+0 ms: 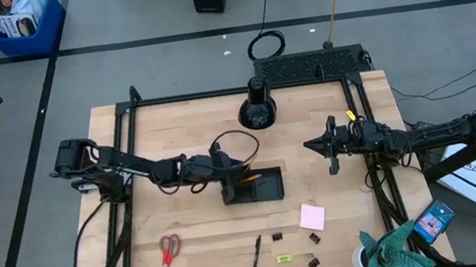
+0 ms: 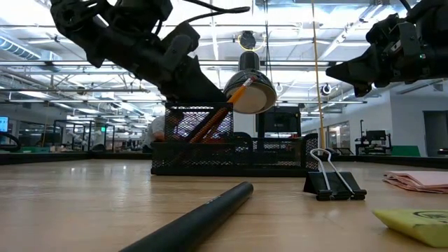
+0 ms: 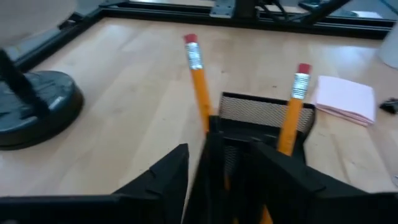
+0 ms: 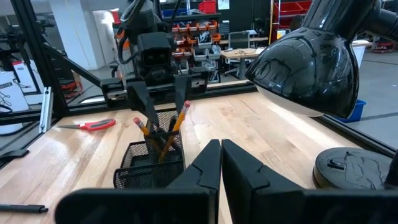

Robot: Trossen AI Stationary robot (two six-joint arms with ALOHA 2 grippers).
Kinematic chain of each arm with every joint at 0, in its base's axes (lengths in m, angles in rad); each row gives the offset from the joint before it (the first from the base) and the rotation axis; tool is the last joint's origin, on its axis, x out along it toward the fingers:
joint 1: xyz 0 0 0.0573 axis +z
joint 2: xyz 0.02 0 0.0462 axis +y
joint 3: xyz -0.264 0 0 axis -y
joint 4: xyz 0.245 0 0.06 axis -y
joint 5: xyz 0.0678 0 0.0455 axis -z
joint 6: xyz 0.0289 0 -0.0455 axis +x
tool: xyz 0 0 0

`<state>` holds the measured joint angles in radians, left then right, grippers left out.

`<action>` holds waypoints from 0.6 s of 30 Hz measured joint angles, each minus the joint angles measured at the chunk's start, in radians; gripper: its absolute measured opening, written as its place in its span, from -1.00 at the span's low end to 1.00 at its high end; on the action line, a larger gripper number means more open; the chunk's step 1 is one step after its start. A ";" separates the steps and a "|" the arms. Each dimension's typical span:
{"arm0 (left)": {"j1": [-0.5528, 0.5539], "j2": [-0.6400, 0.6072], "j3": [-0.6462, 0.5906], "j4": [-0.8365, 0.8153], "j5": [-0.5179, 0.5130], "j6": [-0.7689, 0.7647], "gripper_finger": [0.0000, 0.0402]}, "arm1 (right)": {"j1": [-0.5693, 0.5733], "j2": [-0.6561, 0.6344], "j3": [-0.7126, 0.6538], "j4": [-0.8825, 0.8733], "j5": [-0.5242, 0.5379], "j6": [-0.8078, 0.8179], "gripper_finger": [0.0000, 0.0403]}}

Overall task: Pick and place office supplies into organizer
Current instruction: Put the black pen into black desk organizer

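Two arms over your table in the high view: left gripper sits above the organizer, right gripper hangs well apart to the right. Scissors, pen, sticky-note pad and binder clips lie on the wood nr the front edge.

Low view: orange pencils lean in the organizer's mesh cup.

Left wrist view: you see fingers spread apart, w/ one pencil standing free between them, the other off to the right.

Right wrist view: fingers pressed together, holding nothing; lamp close by.
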<state>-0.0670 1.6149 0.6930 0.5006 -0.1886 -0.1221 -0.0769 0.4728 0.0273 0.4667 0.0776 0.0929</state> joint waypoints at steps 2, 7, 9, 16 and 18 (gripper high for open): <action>-0.004 -0.016 0.003 -0.016 -0.038 0.000 -0.02 | 0.000 0.000 0.000 0.000 0.000 0.000 -0.96; -0.047 -0.104 0.133 -0.349 -0.202 -0.053 0.01 | 0.000 0.000 0.000 0.000 0.000 0.000 -0.96; -0.074 -0.120 0.213 -0.526 -0.253 -0.099 -0.02 | 0.000 0.000 0.000 0.001 0.000 0.000 -0.96; -0.216 -0.027 0.513 -0.963 -0.283 -0.405 -0.16 | 0.000 0.000 0.000 0.003 0.000 0.000 -0.96; -0.268 0.037 0.557 -1.022 -0.287 -0.440 -0.19 | 0.000 0.000 0.000 0.005 0.000 -0.002 -0.96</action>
<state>-0.3350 1.6518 1.2501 -0.5215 -0.4759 -0.5622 -0.0772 0.4725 0.0273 0.4713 0.0772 0.0907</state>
